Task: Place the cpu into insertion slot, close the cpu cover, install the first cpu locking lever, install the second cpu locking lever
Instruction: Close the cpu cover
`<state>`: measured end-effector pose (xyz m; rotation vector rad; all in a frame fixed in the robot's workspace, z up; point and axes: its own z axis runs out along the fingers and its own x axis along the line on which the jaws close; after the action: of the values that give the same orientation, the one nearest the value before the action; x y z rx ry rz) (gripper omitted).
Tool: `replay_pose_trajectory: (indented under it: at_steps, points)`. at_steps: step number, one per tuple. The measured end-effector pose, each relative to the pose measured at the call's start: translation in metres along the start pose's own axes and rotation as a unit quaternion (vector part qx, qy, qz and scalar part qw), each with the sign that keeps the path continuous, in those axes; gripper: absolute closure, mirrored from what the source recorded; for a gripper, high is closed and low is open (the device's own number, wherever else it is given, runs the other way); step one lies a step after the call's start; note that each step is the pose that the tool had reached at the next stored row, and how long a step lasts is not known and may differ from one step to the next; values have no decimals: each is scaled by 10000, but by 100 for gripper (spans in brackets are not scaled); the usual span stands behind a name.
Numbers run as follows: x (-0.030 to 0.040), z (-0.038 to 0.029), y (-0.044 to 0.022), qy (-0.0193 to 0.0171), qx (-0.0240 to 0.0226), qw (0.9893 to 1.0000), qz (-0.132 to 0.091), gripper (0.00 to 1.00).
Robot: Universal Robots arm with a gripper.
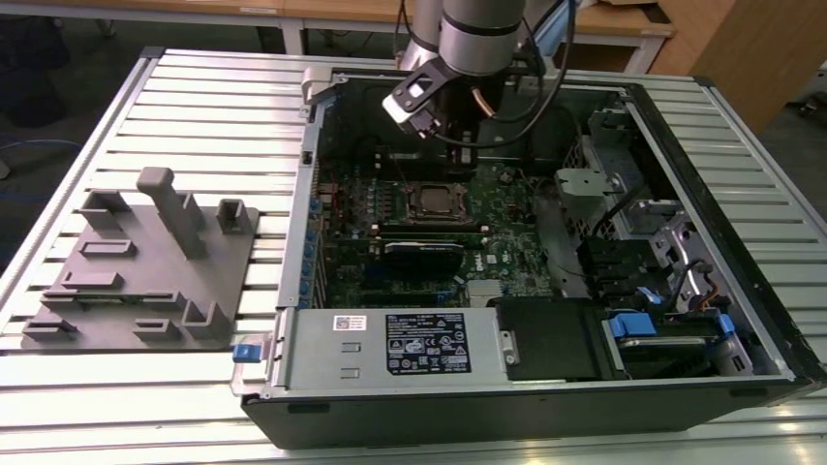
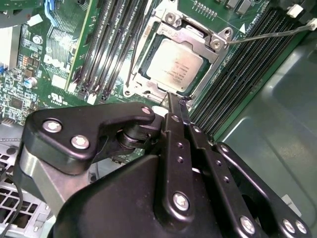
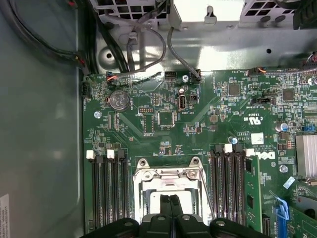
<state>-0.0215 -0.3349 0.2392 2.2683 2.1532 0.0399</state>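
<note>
The cpu [image 2: 174,69], a dull silver square, lies in the insertion slot [image 1: 433,201] on the green board inside the open computer case. The cpu cover [image 2: 190,33] lies flat around it, the chip top showing through its cut-out. One thin wire lever [image 2: 267,34] sticks out from a socket corner across the memory slots. A second wire lever [image 2: 131,59] runs along the socket's side. My gripper [image 2: 174,101] hovers above the socket's edge, its black fingers shut together with nothing between them. In the first wrist view its tips [image 3: 171,199] sit over the cover [image 3: 168,173].
Long black memory slots [image 2: 114,44] flank the socket on both sides. Cables [image 3: 148,44] hang by the case's back wall. A grey fixture plate [image 1: 142,271] with upright posts lies on the slatted table at the exterior view's left. Drive bays [image 1: 646,252] fill the case's right.
</note>
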Motion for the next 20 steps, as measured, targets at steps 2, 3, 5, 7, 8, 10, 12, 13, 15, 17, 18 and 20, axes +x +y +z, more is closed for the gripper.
replay_pose_trajectory:
  at_steps: [2, 3, 5, 7, 8, 10, 12, 13, 15, 17, 18, 20]
  points:
    - [-4, 9, -13, 0, 0, 10000, 0, 90]
    - [-6, 13, -21, 0, 0, 10000, 0, 90]
    - [-9, 18, -30, 0, 0, 10000, 0, 90]
    - [-11, 21, -36, 1, 0, 10000, 0, 90]
    - [-14, 23, -40, 0, 0, 10000, 0, 90]
    - [-24, 26, -48, 0, 0, 10000, -1, 90]
    - [-30, 31, -56, 1, 0, 10000, 0, 90]
    - [-30, 31, -56, 1, 0, 10000, 0, 90]
    - [-31, 30, -56, 0, 0, 10000, -1, 90]
    - [-31, 30, -57, 0, 0, 10000, 0, 90]
    - [-31, 30, -57, 0, 0, 10000, 0, 90]
    - [-31, 30, -58, 0, 0, 10000, -2, 90]
